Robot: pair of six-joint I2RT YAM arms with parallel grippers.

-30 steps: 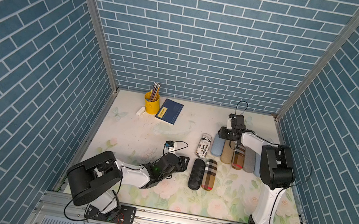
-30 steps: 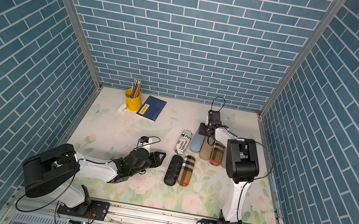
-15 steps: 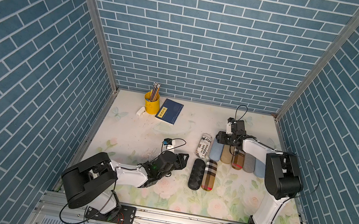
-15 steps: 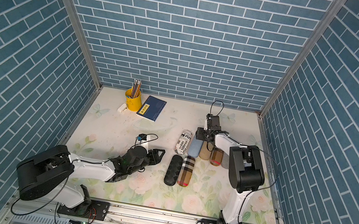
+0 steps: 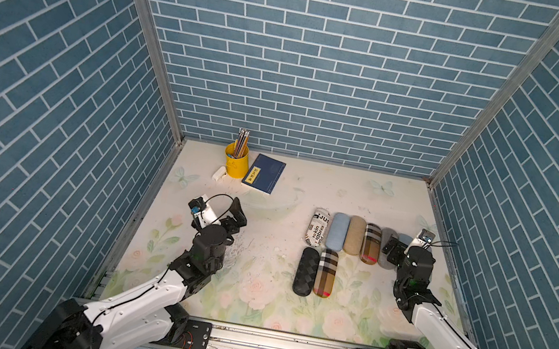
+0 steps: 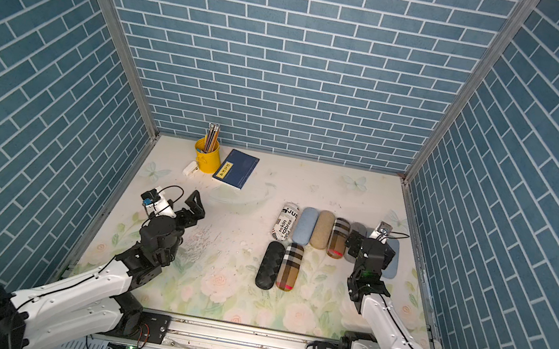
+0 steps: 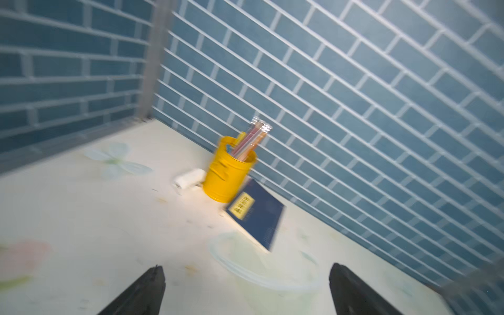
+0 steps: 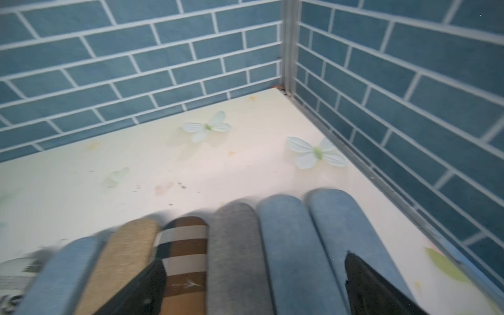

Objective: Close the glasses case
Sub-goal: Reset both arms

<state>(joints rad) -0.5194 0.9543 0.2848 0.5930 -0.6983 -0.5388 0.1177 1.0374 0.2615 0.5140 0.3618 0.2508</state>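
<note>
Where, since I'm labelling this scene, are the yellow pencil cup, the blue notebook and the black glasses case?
yellow pencil cup (image 5: 234,167) in a top view, outer wall
blue notebook (image 5: 266,177) in a top view, cover's middle
black glasses case (image 5: 305,276) in a top view, lid's middle

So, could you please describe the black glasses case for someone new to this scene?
On the floral table, toward the robot's right, lies a row of glasses cases, with two more cases in front, nearer the robot. The black case is the left of those two, beside a plaid case; it alone is plain black with a quilted diamond texture.
</note>
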